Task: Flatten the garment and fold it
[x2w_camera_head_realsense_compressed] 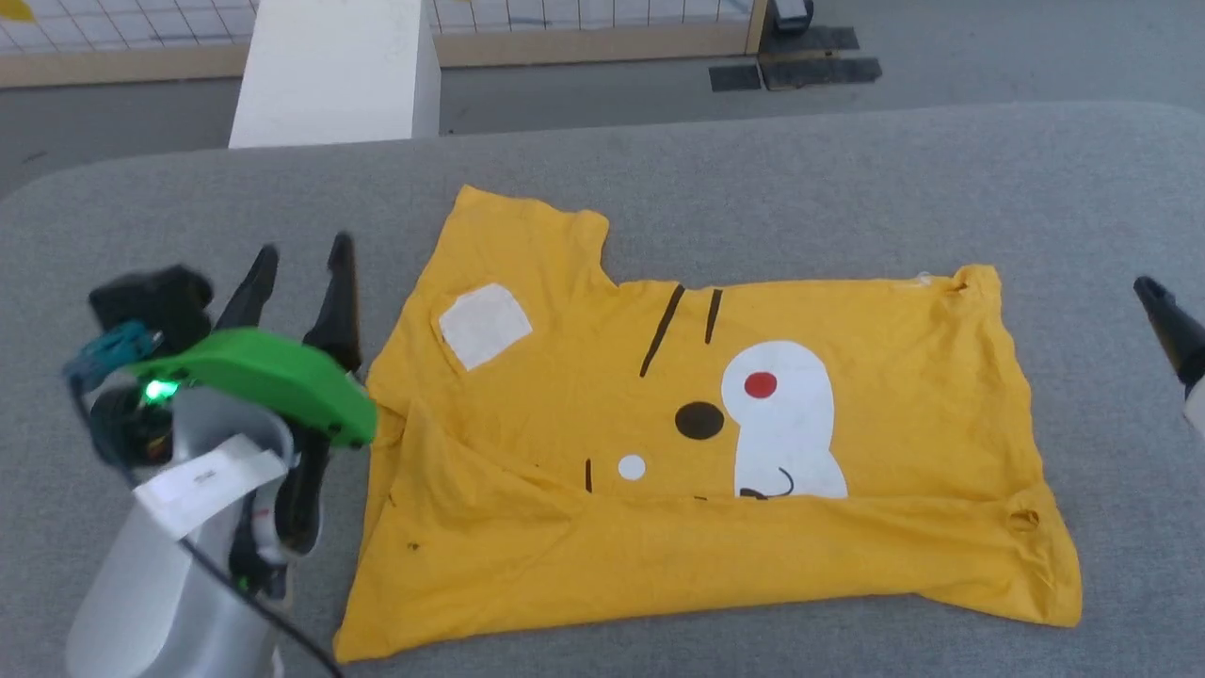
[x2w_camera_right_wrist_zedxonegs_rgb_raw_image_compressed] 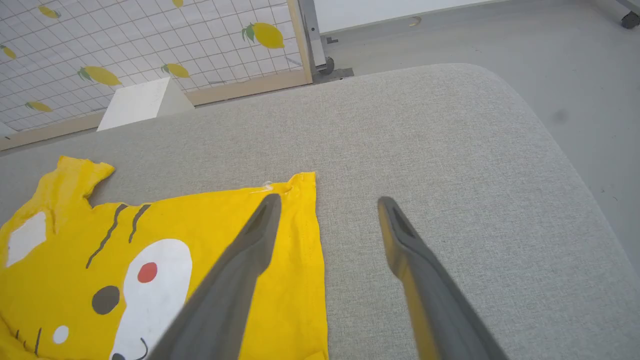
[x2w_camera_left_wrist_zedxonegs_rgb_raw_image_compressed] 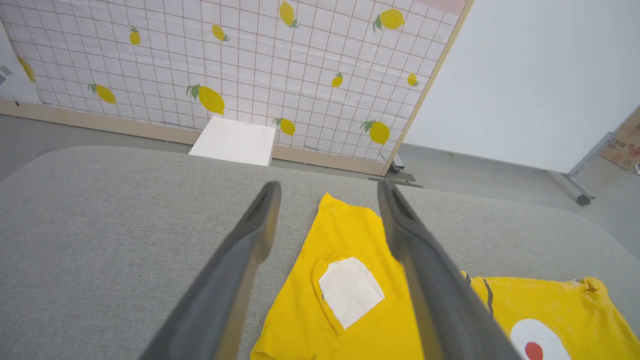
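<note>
Left tool (x2w_camera_head_realsense_compressed: pixel 303 247): fingers spread wide, empty, just beside the garment (x2w_camera_head_realsense_compressed: pixel 715 452) at its 9 o'clock. Right tool (x2w_camera_right_wrist_zedxonegs_rgb_raw_image_compressed: pixel 328 201): likewise wide and empty, at 3 o'clock. Garment lies mid-counter (x2w_camera_head_realsense_compressed: pixel 847 188), print up, with its 6 o'clock edge folded over the face. Judged: light, limp cotton, likely to drag on the counter; pinch both layers at the fold's end corners.

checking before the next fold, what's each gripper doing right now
Left gripper: open, holding nothing, at the left edge of the garment.
Right gripper: open, holding nothing, by the garment's right edge.
</note>
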You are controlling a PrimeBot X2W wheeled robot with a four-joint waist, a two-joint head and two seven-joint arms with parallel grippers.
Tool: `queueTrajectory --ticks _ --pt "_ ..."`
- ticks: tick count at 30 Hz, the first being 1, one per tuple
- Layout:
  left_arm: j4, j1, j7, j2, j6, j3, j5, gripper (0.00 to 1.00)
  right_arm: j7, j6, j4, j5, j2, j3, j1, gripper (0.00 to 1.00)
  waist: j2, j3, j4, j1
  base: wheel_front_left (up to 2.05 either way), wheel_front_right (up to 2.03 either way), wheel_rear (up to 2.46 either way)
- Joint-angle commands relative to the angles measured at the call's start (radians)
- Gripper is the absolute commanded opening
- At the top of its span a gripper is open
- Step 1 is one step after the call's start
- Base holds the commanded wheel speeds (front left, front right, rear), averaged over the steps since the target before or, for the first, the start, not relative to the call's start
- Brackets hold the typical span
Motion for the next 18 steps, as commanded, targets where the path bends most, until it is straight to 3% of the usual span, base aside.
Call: queueTrajectory --ticks 1,8,15,18 --pt "0.042 -0.059 -0.017 -0.008 -0.025 -0.018 0.019 1.00 -0.008 -0.002 0.003 -0.007 -0.008 0.006 -0.031 1.00 0.0000 0.066 0.003 0.0000 0.00 0.00 0.00" --pt "0.308 -0.363 0.013 -0.064 -0.103 -0.089 0.048 1.00 -0.009 -0.002 0.017 -0.011 -0.035 0.041 -0.132 1.00 0.0000 0.220 0.000 0.0000 0.00 0.00 0.00" --pt "0.524 -0.659 0.218 -0.059 -0.122 -0.117 0.045 1.00 -0.041 -0.002 0.031 0.010 -0.037 0.120 -0.210 1.00 0.0000 0.343 -0.051 0.0000 0.00 0.00 0.00" --pt "0.591 -0.755 0.380 -0.032 -0.125 -0.148 0.050 1.00 -0.067 -0.002 0.037 0.023 -0.037 0.154 -0.228 1.00 0.0000 0.379 -0.076 0.0000 0.00 0.00 0.00"
